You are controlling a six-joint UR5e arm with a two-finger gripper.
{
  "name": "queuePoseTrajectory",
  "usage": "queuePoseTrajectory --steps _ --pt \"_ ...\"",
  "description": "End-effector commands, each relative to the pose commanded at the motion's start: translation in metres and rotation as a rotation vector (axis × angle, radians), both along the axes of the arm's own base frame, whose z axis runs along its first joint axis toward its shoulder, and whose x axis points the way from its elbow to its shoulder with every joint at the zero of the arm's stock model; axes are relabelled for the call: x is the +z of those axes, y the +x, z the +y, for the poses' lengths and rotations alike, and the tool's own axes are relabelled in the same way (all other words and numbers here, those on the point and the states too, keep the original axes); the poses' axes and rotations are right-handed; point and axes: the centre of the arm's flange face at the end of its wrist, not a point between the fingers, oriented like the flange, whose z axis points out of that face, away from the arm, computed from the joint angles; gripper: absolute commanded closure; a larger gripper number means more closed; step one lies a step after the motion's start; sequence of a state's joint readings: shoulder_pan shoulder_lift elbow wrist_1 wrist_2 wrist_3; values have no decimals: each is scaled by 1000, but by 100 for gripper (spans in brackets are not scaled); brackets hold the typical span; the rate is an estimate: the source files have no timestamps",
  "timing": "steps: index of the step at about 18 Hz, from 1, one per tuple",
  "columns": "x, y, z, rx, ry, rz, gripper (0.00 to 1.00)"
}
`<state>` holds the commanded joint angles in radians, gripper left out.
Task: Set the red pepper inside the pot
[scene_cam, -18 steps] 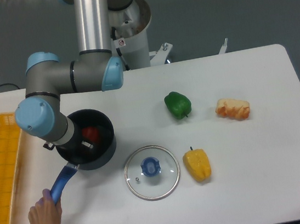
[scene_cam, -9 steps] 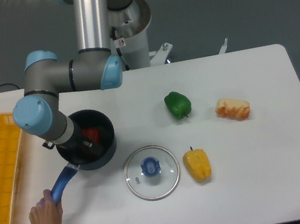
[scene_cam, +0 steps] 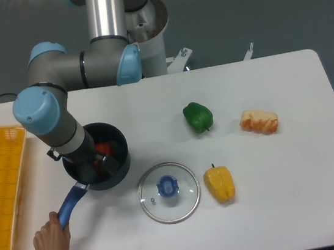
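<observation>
The pot (scene_cam: 118, 145), a dark saucepan with a blue handle (scene_cam: 69, 204), stands at the table's left. The red pepper (scene_cam: 102, 149) lies inside it on the bottom, partly covered by my arm. My gripper (scene_cam: 100, 162) is above the pot just in front of the pepper. Its dark fingers stand apart from the pepper and hold nothing. The wrist hides most of them.
A human hand (scene_cam: 52, 242) holds the end of the pot's handle. A glass lid with a blue knob (scene_cam: 169, 191) lies right of the pot. A yellow pepper (scene_cam: 220, 184), a green pepper (scene_cam: 198, 116) and a bread roll (scene_cam: 259, 121) lie further right. A yellow basket (scene_cam: 0, 190) sits at the left edge.
My wrist and forearm have shifted up and slightly back over the pot. The red pepper has stayed where it lay on the pot's bottom.
</observation>
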<state>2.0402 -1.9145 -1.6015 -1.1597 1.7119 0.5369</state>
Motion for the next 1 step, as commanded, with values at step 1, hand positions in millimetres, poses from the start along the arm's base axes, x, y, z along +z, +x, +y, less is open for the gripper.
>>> queuePoseTrajectory --steps 1 --pt "2 -3 -3 6 3 1 0"
